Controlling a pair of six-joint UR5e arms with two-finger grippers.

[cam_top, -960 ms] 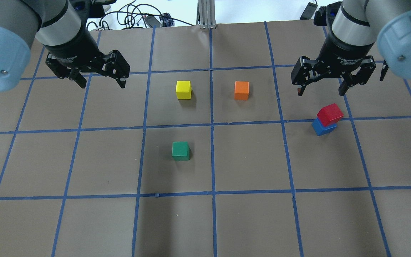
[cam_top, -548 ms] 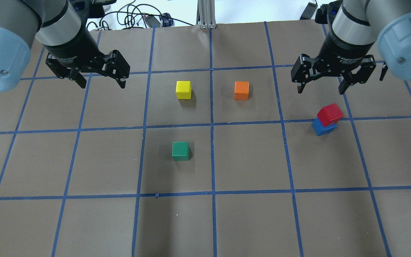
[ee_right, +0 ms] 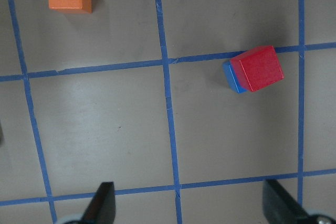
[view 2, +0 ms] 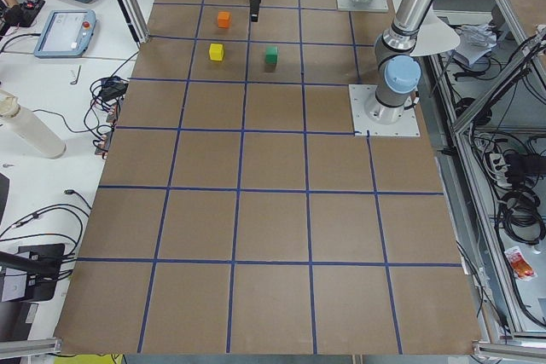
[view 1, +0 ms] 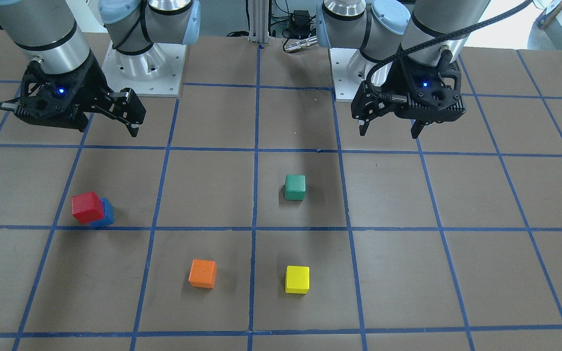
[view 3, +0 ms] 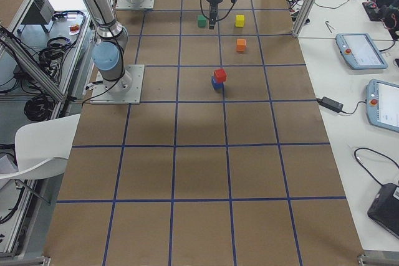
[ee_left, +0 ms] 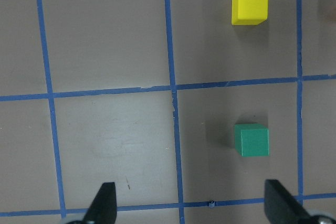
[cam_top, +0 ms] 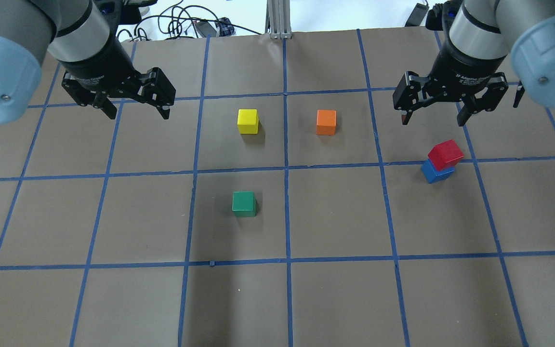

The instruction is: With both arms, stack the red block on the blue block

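The red block [cam_top: 446,154] sits on top of the blue block [cam_top: 435,172], turned and offset so one blue corner shows; the stack also shows in the front view [view 1: 87,207] and in the right wrist view [ee_right: 257,68]. My right gripper [cam_top: 432,120] is open and empty, raised above the table and a little beyond the stack. My left gripper [cam_top: 139,114] is open and empty, hanging over the far left of the table, well away from the stack.
A yellow block [cam_top: 248,120] and an orange block [cam_top: 326,121] lie at the far middle. A green block [cam_top: 244,203] lies nearer the centre. Blue tape lines grid the brown table [cam_top: 335,299]. Cables lie beyond the far edge.
My right gripper has stayed where it was, still open. The stack and my left arm have not moved.
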